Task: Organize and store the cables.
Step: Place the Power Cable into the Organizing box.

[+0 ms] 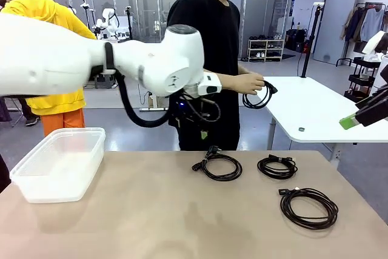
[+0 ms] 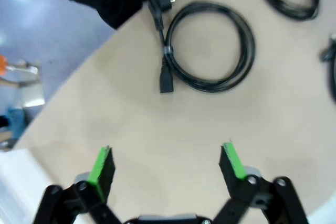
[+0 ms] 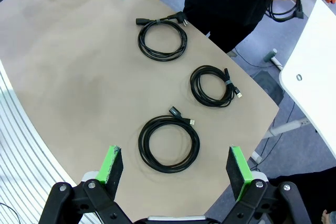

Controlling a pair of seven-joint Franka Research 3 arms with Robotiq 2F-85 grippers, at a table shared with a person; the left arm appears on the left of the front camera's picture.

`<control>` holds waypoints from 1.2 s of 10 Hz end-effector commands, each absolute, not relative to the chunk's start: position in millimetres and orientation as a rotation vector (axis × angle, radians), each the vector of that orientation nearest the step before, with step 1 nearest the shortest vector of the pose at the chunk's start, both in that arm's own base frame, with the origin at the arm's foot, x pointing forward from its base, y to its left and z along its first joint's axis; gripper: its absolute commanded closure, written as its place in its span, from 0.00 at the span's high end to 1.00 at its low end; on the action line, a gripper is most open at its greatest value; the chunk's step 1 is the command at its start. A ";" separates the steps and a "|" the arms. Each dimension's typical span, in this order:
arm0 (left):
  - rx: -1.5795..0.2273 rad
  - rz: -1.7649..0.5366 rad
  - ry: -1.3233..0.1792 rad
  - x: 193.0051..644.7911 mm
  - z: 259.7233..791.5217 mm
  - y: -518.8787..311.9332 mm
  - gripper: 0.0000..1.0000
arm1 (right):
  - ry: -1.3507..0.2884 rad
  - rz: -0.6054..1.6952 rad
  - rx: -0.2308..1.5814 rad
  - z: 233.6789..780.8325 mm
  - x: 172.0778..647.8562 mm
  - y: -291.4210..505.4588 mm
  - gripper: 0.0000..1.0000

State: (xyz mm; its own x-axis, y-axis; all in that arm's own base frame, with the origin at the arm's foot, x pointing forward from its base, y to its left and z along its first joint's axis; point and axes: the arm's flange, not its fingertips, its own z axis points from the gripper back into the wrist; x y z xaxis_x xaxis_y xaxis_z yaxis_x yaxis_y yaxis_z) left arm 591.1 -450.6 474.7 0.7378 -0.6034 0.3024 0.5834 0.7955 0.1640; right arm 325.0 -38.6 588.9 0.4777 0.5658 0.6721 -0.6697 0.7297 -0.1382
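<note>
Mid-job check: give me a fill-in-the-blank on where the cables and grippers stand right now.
1. ____ coiled cables lie on the table.
2. The person's hand holds ____ more coil.
3. The clear container stands on the robot's ____ side of the table.
4. The left gripper and the right gripper are both ____.
Missing words: three; one; left; open.

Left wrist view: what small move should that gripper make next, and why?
Probably ease the left gripper forward and down over the nearest coiled cable: its jaws stand open and empty above bare table, and the coil lies untouched just ahead.
</note>
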 end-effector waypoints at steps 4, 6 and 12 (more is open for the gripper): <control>0.056 -0.428 -0.434 687.5 424.9 -491.7 1.00 | -0.762 0.762 0.157 588.7 326.2 -39.1 1.00; 0.033 -0.402 -0.375 700.3 407.3 -488.3 1.00 | -0.762 0.762 0.157 588.7 326.2 -39.1 1.00; -0.057 -0.386 -0.248 724.3 350.9 -489.6 1.00 | -0.762 0.762 0.157 588.7 326.2 -39.1 1.00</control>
